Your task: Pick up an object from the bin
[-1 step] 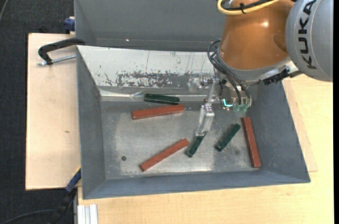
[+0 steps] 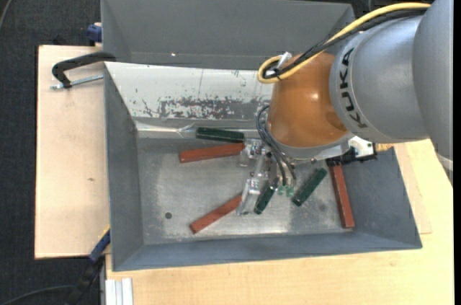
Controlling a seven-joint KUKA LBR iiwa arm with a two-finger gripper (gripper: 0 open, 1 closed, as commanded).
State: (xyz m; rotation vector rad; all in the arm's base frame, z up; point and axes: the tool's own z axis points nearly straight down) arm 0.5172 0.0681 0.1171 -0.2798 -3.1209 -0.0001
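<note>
My gripper point(image 2: 253, 194) hangs low over the bin floor, right of its middle, below the orange cover. A short dark green stick point(image 2: 264, 200) lies tilted right against its right side; whether it is gripped I cannot tell. A second dark green stick point(image 2: 308, 187) lies a little further right. A red-brown stick point(image 2: 216, 215) lies slanted on the floor just left of the gripper, its upper end close to the gripper's tip.
Another red-brown stick point(image 2: 211, 153) and a dark green one point(image 2: 220, 133) lie by the back wall. A long red-brown stick point(image 2: 343, 197) rests along the right wall. The arm's bulk covers the bin's right rear part.
</note>
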